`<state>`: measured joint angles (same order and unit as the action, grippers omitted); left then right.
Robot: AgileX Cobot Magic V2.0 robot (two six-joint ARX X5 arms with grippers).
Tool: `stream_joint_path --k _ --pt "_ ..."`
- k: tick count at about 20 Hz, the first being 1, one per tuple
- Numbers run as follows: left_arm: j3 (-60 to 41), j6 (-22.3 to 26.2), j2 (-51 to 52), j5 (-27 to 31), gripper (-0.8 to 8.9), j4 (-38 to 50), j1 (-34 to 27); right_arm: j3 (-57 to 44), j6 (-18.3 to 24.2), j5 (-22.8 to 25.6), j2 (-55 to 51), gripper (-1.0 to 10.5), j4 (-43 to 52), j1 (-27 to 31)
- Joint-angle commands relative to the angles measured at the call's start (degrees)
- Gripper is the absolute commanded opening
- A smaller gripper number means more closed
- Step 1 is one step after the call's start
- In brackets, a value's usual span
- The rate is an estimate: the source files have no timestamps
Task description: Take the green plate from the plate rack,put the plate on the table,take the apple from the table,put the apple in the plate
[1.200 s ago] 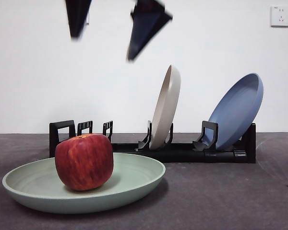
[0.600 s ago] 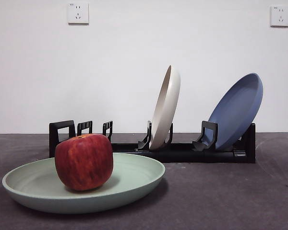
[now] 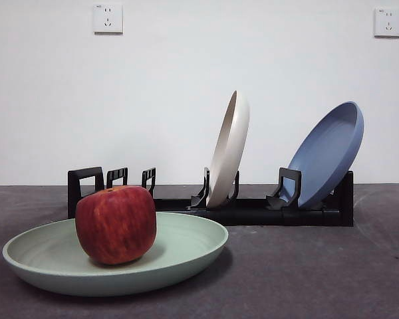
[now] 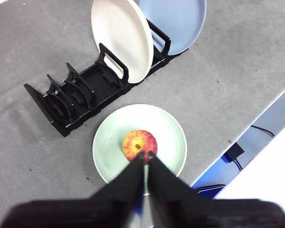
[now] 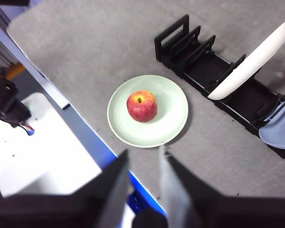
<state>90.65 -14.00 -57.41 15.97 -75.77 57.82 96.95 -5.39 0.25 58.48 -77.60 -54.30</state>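
Pincers gone from front view — wrist cams only: left (image 4: 146, 159) closed, right (image 5: 143, 159) apart, both empty.

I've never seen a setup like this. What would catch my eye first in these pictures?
Most striking is the deep red apple sitting in the middle of the green plate, which lies flat on the table nearest the front camera. Behind them, the plate rack holds a cream-white plate and a blue plate, both standing on edge and leaning. From above, both grippers hang high over the scene, holding nothing.
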Motion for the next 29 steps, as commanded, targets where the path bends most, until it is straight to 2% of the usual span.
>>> stream_joint_path --k 1,4,23,24,25,27,29 --pt "-0.2 0.8 0.0 -0.1 -0.08 0.3 0.1 -0.6 -1.1 0.3 -0.8 -0.1 -1.4 0.0" --pt "-0.2 0.7 0.0 -1.6 -0.08 0.4 0.1 -0.6 -1.8 0.2 -1.0 -0.1 -1.4 -0.1" --pt "-0.2 0.7 -0.3 -0.9 -0.04 0.5 0.0 -0.6 -1.7 0.3 -0.1 -0.1 -1.4 0.0" --pt "-0.2 1.6 -0.1 -1.0 -0.04 0.4 -0.6 -0.6 -1.7 0.3 -0.1 -0.1 -1.4 0.0" --pt "-0.2 5.1 0.5 -1.0 -0.04 0.2 -2.0 -0.6 -1.7 0.3 -0.1 -0.1 -1.4 0.0" --pt "-0.2 4.7 1.8 -1.7 -0.04 2.8 -7.3 -0.6 -1.7 0.3 -0.1 -0.1 -1.4 0.0" --pt "-0.2 4.7 3.4 -2.3 -0.04 9.0 -15.8 -0.6 -1.7 0.3 -0.1 -0.1 -1.4 0.0"
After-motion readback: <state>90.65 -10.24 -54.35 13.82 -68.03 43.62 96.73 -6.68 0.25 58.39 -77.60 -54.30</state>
